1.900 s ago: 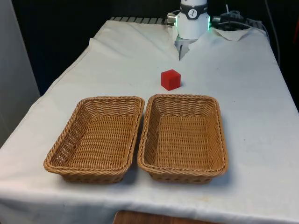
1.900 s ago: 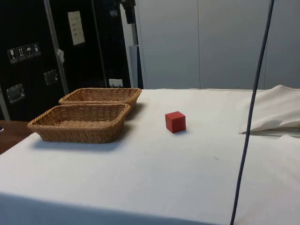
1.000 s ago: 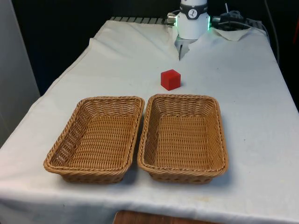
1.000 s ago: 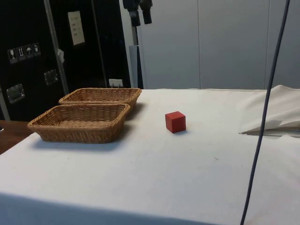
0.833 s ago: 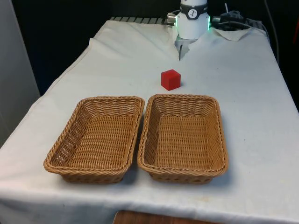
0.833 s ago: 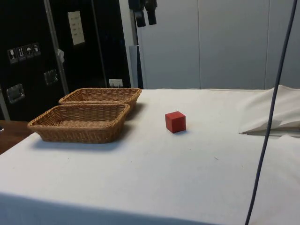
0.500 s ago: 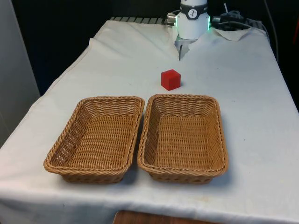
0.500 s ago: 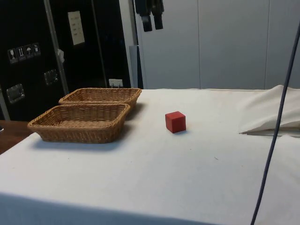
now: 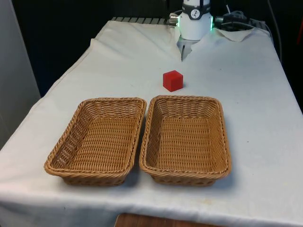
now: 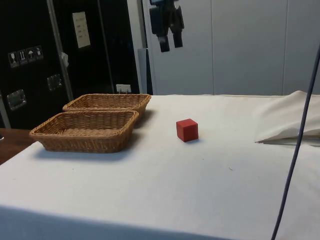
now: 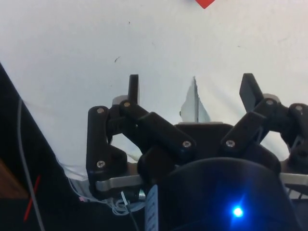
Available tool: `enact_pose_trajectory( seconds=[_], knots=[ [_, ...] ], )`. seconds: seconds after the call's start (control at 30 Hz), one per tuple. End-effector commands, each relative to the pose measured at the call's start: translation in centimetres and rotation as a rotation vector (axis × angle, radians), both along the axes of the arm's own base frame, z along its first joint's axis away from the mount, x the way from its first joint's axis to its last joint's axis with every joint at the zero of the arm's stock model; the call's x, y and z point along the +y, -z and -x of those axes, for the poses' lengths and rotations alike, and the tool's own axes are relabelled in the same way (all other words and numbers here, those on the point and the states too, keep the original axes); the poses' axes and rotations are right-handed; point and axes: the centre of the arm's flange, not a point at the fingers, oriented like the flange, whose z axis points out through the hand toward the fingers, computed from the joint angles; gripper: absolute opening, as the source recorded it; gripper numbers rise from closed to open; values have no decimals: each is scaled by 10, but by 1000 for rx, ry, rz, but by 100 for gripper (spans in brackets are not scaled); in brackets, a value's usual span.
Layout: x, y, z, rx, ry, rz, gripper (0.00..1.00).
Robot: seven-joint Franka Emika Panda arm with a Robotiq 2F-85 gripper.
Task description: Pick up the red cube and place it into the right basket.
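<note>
The red cube (image 9: pixel 173 80) is sitting on the white cloth (image 9: pixel 246 94), on the far side of the two baskets and apart from both. In the front view it is lying just beyond the far rim of the right basket (image 9: pixel 185 140), closer to that basket's left far corner than to its right one. One corner of the cube is pointing toward the baskets, so it is resting slightly turned relative to their edges. In the side view the red cube (image 10: pixel 187 130) is standing alone on the cloth, with a small shadow under it, clear of the nearest wicker rim.

The right basket is lying beside the left basket (image 9: pixel 97 140), their long sides running nearly parallel and almost touching. Both are showing bare woven bottoms.

The gripper (image 10: pixel 170 47) is hanging high above the table in the side view, well above the level of the cube and off to the basket side of it, touching nothing. Its two black fingers are pointing down and are spread apart with a clear gap between them. In the wrist view the gripper (image 11: pixel 190 89) is showing the same spread, with white cloth visible between the fingertips (image 11: pixel 133 86), and a corner of the red cube (image 11: pixel 205 3) is peeking in at the picture's edge, well away from the fingers.
</note>
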Motion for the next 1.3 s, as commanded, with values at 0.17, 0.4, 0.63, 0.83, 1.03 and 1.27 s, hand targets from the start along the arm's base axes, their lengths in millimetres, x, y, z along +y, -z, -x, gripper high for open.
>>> enact_pose_trajectory(
  seconds=[0.17,0.4,0.63,0.83,1.03,1.27],
  knots=[
    [0,20,9,-8,32,11,100],
    [1,35,13,-1,47,4,100],
    [12,52,18,-39,78,3,100],
    [14,63,19,-63,98,6,100],
    [13,77,20,-79,129,14,100],
    [13,95,20,-82,160,32,100]
  ],
)
